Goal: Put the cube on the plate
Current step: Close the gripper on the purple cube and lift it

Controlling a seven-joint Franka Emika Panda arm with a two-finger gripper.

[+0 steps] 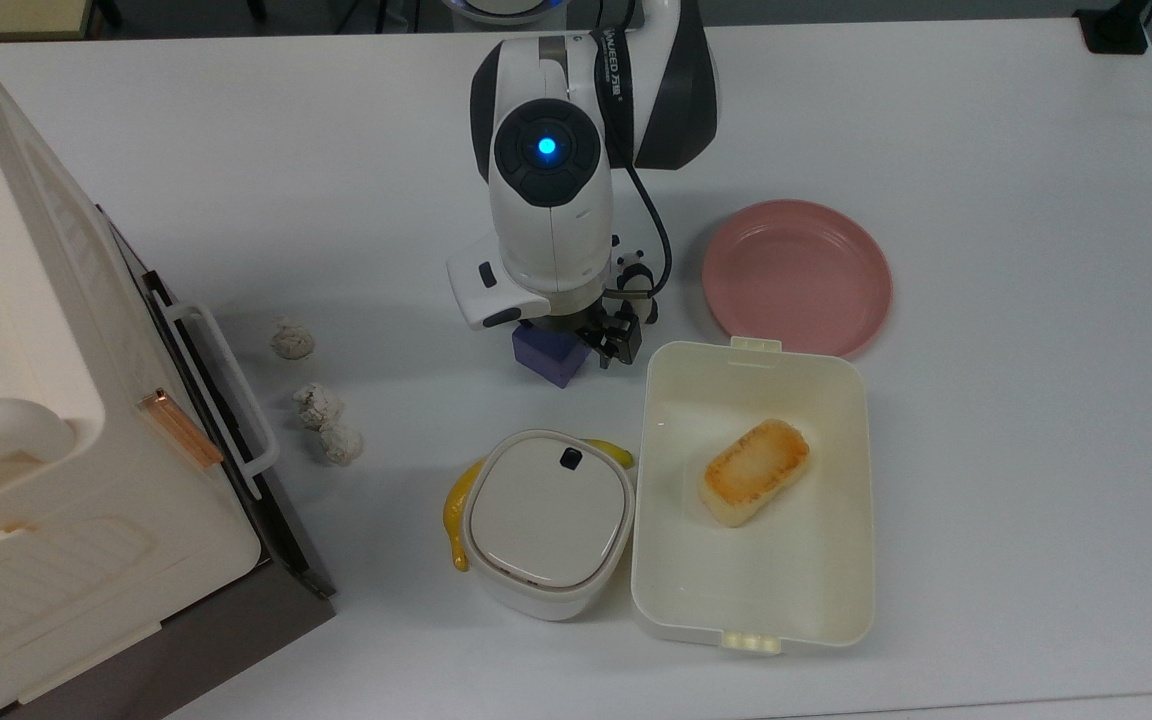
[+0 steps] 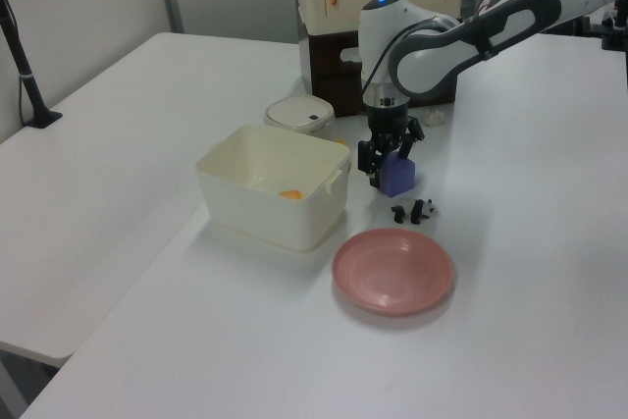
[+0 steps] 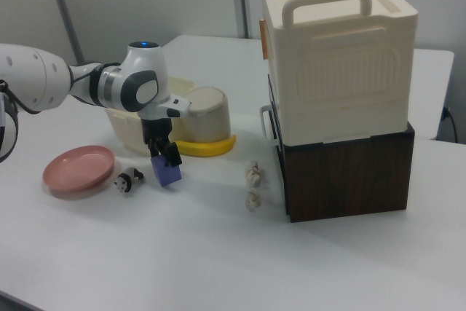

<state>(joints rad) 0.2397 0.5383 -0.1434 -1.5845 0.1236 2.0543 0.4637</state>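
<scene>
A white robot arm reaches down over a white table, its black two-finger gripper (image 2: 389,165) lowered onto the small matte blue-purple cube (image 2: 397,177). The cube sits on the table beside the cream rectangular lunch box (image 1: 754,600), with the round pink plate (image 1: 866,270) well apart from it, beyond a small black-and-white panda figurine (image 2: 413,211). In the left view the fingers stand one on each side of the cube; whether they already press its faces I cannot tell.

The step in hand looks like the grasp. The plate is bare, so the task is at its early stage. The next move would call for a firm squeeze, a lift, then a carry over the panda figurine to the plate without knocking it.

In the top view the arm's wrist covers most of the cube (image 1: 547,355), leaving a corner and one dark finger (image 1: 623,340) toward the lunch box side. That view looks into the lunch box, where a browned oblong bun (image 1: 754,471) lies, and shows a lidded cream pot (image 1: 547,522) against a yellow banana (image 1: 455,512).

The right view shows the cube (image 3: 168,172) looking tilted under the gripper (image 3: 162,149), the plate (image 3: 76,167) beyond the panda figurine (image 3: 128,179), three whitish lumps (image 3: 253,187) near the cube, and a tall cream container on a dark wooden box (image 3: 347,172).
</scene>
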